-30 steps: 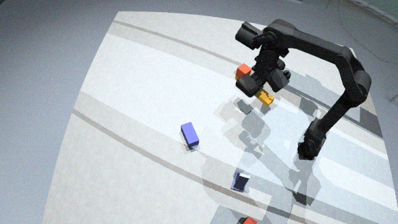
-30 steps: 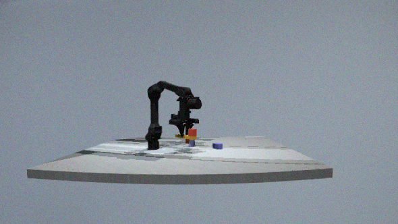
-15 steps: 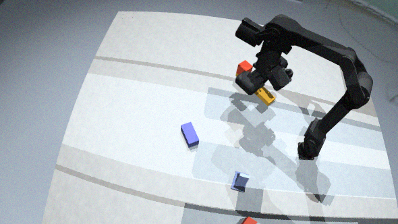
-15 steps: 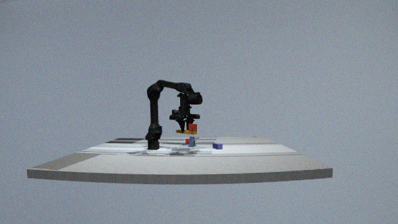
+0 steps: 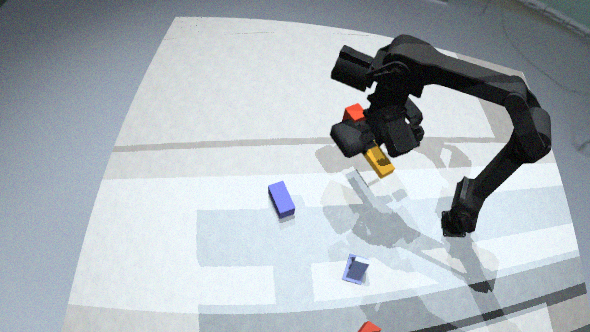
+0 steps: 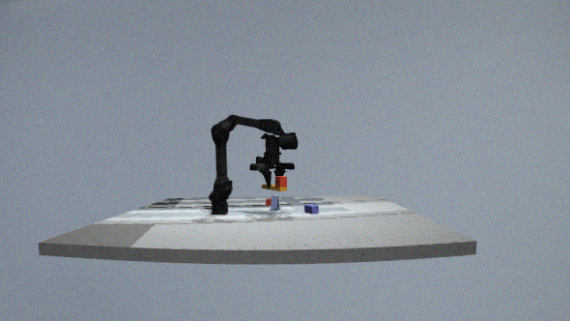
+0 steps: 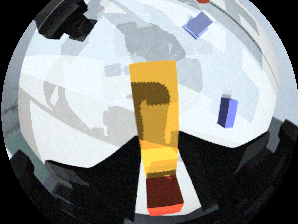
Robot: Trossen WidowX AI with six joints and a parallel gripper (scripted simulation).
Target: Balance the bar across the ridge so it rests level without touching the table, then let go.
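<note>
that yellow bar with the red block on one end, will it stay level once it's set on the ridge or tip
Likely stiff: the yellow bar juts straight out of the gripper without sagging. Probably end-heavy, since the red block sits at one end only, so its balance point should lie toward that end. Centred on the ridge, it would likely tip red end down.

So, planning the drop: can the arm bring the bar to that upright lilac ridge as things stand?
Probably yes. The tool holds the yellow bar well above the table, and nothing stands between it and the ridge, which sits near the arm's base.
</note>
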